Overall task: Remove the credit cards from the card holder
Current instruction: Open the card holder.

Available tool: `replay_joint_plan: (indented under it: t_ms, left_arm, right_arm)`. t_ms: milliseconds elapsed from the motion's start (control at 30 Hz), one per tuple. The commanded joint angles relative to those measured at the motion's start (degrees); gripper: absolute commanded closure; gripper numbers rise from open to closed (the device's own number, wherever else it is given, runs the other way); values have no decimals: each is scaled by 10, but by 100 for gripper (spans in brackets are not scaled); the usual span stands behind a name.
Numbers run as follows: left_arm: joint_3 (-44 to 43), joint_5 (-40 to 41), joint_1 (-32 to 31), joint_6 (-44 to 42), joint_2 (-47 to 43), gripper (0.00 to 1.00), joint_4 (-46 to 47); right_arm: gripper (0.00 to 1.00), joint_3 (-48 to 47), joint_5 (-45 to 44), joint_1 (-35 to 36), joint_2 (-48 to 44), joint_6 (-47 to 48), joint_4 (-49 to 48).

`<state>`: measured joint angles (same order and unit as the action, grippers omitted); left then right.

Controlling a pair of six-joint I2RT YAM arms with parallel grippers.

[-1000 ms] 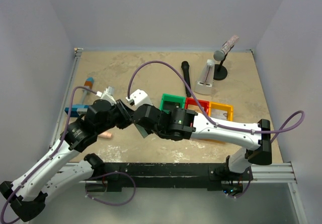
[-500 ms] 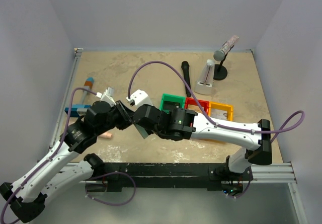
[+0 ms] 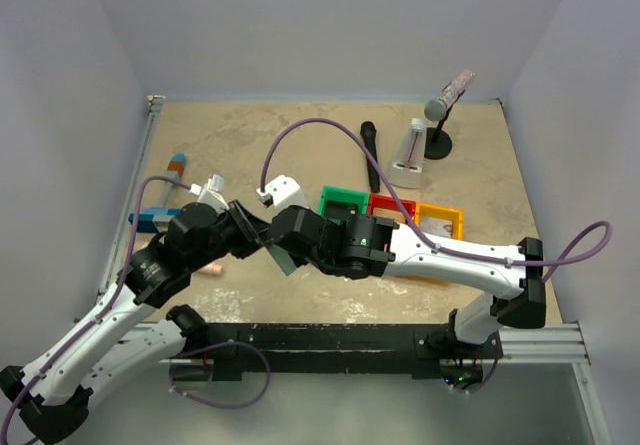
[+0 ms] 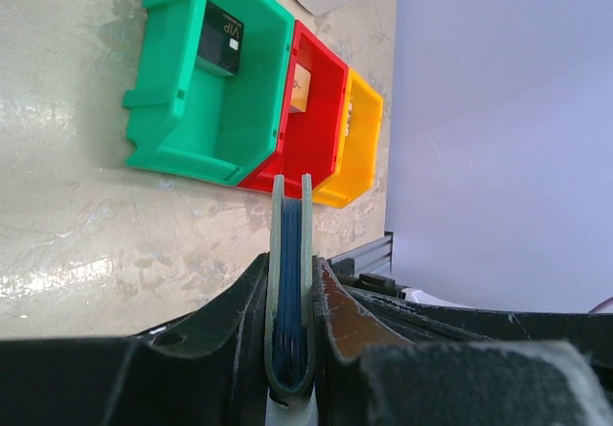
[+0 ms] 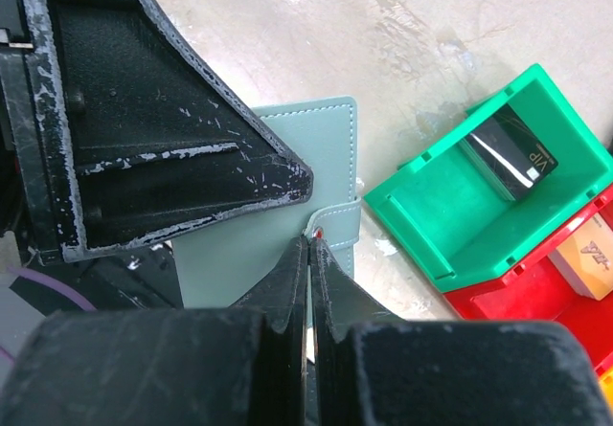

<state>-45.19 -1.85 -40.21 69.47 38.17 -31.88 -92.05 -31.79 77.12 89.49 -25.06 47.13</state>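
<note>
Currently the left pincer is closed partway on the soft grey-blue bifold card holder. It clamps the folded wallet edge-on between both black fingers, with the fold seated deep in the jaws and the open edges pointing away. The right pincer is fully closed, its tips meeting at the small strap on the card holder's edge. Whether anything thin is pinched there cannot be told.

The card holder is held above the mottled tan surface, between the two pincers and near the green plastic bin. A dark card lies in that bin, and a tan-orange card stands in the red plastic bin beside it. The yellow plastic bin is last in the row.

The left arm rises from the near left corner and bends towards the centre. The right arm stretches leftward in front of the bins, and both wrists meet at mid-surface.
</note>
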Motion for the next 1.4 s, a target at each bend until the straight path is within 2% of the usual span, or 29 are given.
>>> replay_joint_plan:
  t_ms: [0,400,533,567,667,733,833,900,933,1000,1133,1267,1367]
  left_arm:
    - [-6,-28,-3,10,-21,100,39]
    - [1,-20,-3,7,-21,100,33]
    - [5,-12,-3,-1,-26,100,38]
    - [7,-11,-3,-11,-26,100,45]
    - [16,-25,-2,-67,-28,100,77]
    - [36,-60,-2,-114,-34,100,138]
    - [96,-143,-1,-194,-46,96,293]
    - [117,-157,6,-210,-52,95,340]
    - [121,-175,14,-217,-48,95,351]
    - [126,-239,37,-230,-33,95,396]
    - [128,-391,79,-226,10,98,479]
    - [182,-499,94,-147,51,100,708]
    - [189,-539,102,-95,93,100,822]
  right_arm:
    - [100,14,-38,-21,-27,-6,52]
    - [100,26,-30,-29,-46,-14,49]
    - [100,52,-4,-29,-77,-7,3]
    - [95,63,2,-30,-87,-6,-6]
    - [68,86,13,-30,-121,-9,-23]
    - [60,102,22,-31,-144,-10,-35]
    - [50,143,48,-32,-193,1,-73]
    - [44,185,82,-33,-229,22,-127]
    - [40,214,131,-36,-250,36,-172]
    - [36,248,178,-39,-287,33,-216]
    - [26,254,263,-58,-333,26,-207]
    - [26,278,259,-60,-369,31,-220]
    - [29,288,246,-65,-377,33,-204]
